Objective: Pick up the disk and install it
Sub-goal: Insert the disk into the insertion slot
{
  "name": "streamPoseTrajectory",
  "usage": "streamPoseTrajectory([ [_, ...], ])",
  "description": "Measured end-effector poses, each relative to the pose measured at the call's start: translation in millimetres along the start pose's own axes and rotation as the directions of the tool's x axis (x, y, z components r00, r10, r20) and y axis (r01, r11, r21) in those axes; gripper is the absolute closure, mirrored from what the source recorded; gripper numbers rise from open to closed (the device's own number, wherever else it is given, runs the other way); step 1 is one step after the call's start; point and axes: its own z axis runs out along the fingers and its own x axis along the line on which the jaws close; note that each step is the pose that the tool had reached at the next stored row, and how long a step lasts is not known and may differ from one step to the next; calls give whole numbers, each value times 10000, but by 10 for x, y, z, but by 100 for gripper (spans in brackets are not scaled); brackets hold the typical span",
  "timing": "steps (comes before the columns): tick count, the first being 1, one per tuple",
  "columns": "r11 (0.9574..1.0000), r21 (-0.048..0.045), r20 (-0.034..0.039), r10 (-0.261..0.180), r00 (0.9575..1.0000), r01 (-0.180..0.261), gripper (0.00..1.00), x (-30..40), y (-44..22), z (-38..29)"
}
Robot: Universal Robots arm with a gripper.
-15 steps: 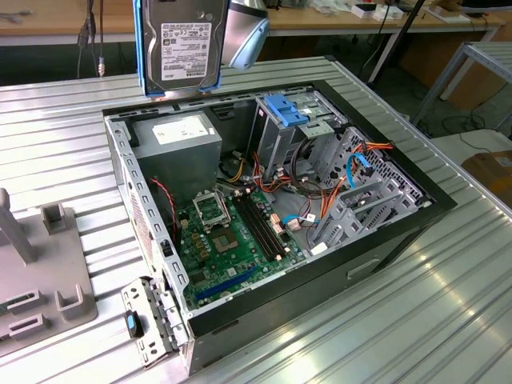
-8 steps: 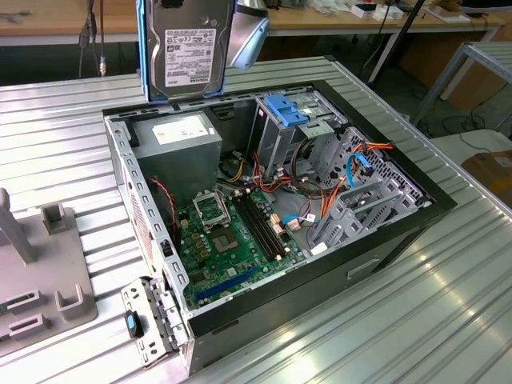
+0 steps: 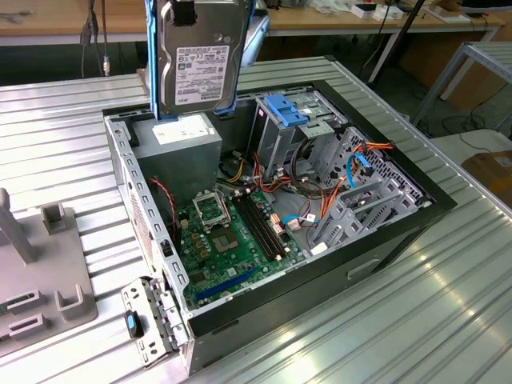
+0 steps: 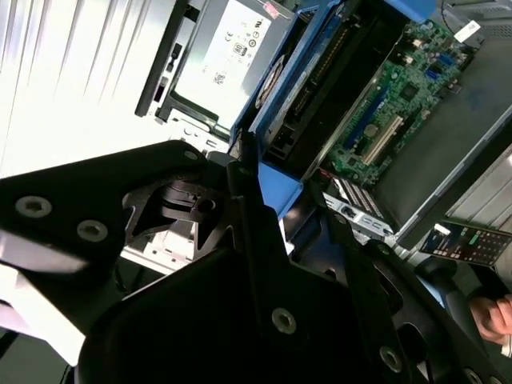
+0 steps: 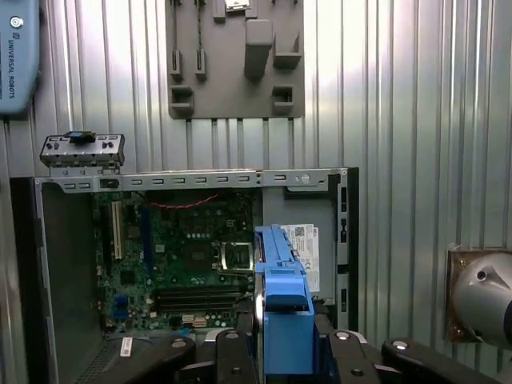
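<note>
- Ribbed metal table (image 3: 448, 304) fills most of the exterior view, with wooden benches across the top of the frame behind it.
- An open computer case (image 3: 400, 240) lies on its side at the centre of the table.
- Inside the case are a green motherboard (image 3: 232, 240), a grey power supply box (image 3: 180, 140) with a white sticker, a drive cage (image 3: 284, 112) with a blue plastic top, and loose coloured cables (image 3: 320, 196).
- A grey fixture plate (image 3: 40, 272) rests at the exterior view's left edge, apart from the case.
- The disk (image 3: 200, 60) hangs upright at the top centre of the exterior view. It is above the power supply box and clear of the case, with its white label facing the camera and its blue rail frame along both long edges.
- The pincer (image 5: 284, 352) is closed on the disk. In the first wrist view its black fingers (image 5: 232, 356) press against the disk's faces from either side.
- Status: the pick-up is done. The disk is not yet in the drive cage, which lies lower and towards the exterior view's right.
- Handling, as a judgement:
  - The disk is stiff, metal and probably heavy for its size, so it should not sag in the grip.
  - Its bare metal faces look smooth and likely slippery, while the plastic rails should give better purchase but may flex.
  - It is shock-sensitive, so knocks against the case walls are the main hazard.
  - The soundest hold is across the disk's thickness, as gripped now, leaving the two railed edges free.
</note>
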Motion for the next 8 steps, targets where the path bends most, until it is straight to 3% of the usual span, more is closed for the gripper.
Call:
streamPoseTrajectory([
  [2,10000,0,0,0,10000,0,63,64,-1,3],
  [5,10000,-1,-1,0,10000,0,63,220,-6,11],
  [8,10000,1,1,1,10000,-1,63,483,-12,23],
])
